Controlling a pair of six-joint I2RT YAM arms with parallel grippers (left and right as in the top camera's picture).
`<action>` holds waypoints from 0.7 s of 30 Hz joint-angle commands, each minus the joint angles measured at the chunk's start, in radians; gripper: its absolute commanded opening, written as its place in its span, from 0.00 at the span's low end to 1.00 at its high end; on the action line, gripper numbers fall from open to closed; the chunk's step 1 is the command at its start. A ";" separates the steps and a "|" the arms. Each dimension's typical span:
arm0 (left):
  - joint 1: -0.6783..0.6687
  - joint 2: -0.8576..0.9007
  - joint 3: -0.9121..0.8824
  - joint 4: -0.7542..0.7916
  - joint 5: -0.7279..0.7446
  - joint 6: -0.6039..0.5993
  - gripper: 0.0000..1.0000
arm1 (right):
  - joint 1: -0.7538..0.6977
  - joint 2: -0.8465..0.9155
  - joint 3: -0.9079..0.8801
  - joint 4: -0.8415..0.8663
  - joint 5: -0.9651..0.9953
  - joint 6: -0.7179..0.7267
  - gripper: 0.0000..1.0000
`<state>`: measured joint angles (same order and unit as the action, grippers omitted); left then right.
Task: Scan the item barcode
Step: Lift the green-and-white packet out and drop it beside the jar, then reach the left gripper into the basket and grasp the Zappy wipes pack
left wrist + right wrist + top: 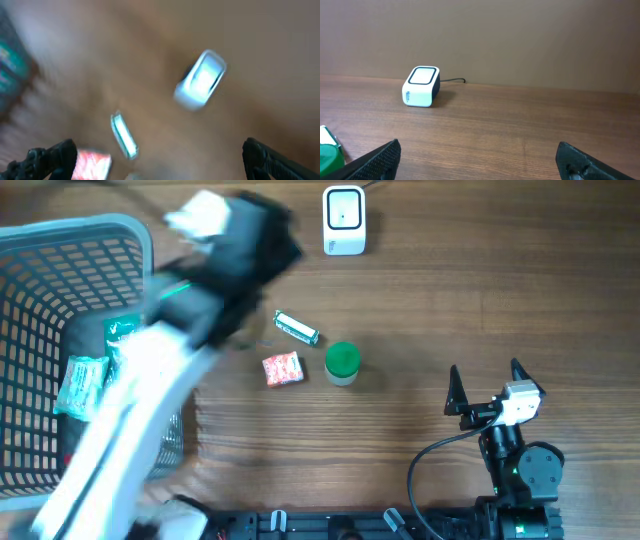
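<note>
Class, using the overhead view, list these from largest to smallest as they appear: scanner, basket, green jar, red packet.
1. basket
2. scanner
3. green jar and red packet: these look about alike, so I won't rank one above the other.

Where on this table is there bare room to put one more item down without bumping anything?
Widest bare wood: the right half, between the scanner and the right gripper. A strip along the near edge below the green-lidded jar is free. Crowded: the jar, red packet and silver wrapper cluster between the basket and right arm.
</note>
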<state>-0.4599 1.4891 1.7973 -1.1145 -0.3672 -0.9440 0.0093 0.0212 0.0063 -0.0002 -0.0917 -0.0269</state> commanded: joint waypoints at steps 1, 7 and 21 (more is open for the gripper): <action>0.168 -0.177 0.043 -0.118 -0.213 0.006 1.00 | 0.000 -0.003 -0.001 0.003 0.010 0.007 1.00; 0.602 -0.217 0.009 -0.281 -0.173 -0.120 1.00 | 0.000 -0.003 -0.001 0.003 0.010 0.008 1.00; 0.892 0.042 -0.659 0.110 -0.030 -0.165 1.00 | 0.000 -0.003 -0.001 0.003 0.010 0.007 0.99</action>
<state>0.4202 1.5055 1.2396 -1.0748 -0.4011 -1.0904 0.0093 0.0212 0.0063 -0.0002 -0.0917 -0.0269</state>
